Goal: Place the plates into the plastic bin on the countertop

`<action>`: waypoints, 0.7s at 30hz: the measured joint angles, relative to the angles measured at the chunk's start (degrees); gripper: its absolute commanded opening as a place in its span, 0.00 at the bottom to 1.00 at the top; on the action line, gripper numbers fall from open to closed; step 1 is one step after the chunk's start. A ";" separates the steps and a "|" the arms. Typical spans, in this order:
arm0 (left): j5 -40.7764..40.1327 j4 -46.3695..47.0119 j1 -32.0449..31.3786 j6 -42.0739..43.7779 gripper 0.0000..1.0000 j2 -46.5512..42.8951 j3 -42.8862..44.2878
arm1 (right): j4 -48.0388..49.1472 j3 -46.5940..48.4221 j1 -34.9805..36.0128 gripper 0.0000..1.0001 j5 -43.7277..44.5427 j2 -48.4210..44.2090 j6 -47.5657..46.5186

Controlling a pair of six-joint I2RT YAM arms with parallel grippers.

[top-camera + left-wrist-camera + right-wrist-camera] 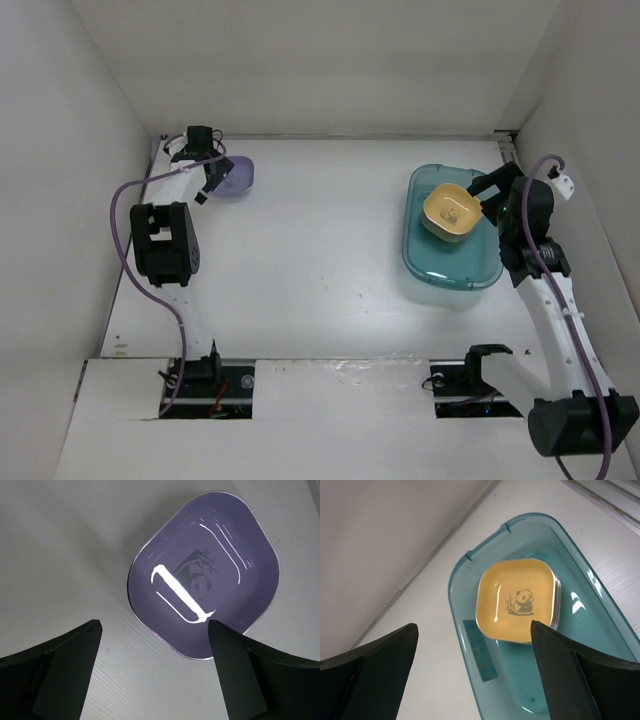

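A purple plate (pixel 234 177) lies on the white countertop (pixel 320 240) at the far left. My left gripper (pixel 212 180) hovers open just beside it. In the left wrist view the purple plate (pixel 202 575) fills the upper right, and the left gripper (pixel 155 625) is open over its near edge, holding nothing. The teal plastic bin (pixel 450 268) stands at the right and holds a stack of plates with a yellow-orange one (pixel 450 212) on top. My right gripper (pixel 484 196) is open just right of the stack. In the right wrist view the yellow-orange plate (pixel 517 600) sits in the bin (pixel 600 610), below the open right gripper (pixel 474 625).
White walls close the countertop on the left, back and right. A teal label strip (pixel 481 650) lies on the bin's floor beside the stack. The arm bases stand at the near edge (pixel 330 375).
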 measured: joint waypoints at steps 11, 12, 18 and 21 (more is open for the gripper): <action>0.98 1.95 -0.07 -3.72 0.00 9.05 2.36 | -0.72 1.38 8.28 1.00 -0.02 -8.15 -7.19; 1.86 2.43 0.02 -4.15 0.00 9.01 2.27 | -0.13 1.38 9.77 1.00 -0.20 -8.28 -8.61; 2.23 1.86 -2.32 -4.15 0.00 4.26 -1.44 | 2.99 3.45 16.20 0.99 -5.49 -2.40 -16.33; 2.47 0.15 -6.88 -1.01 0.00 -1.44 -2.12 | 4.42 7.06 19.54 0.94 -10.36 6.03 -20.46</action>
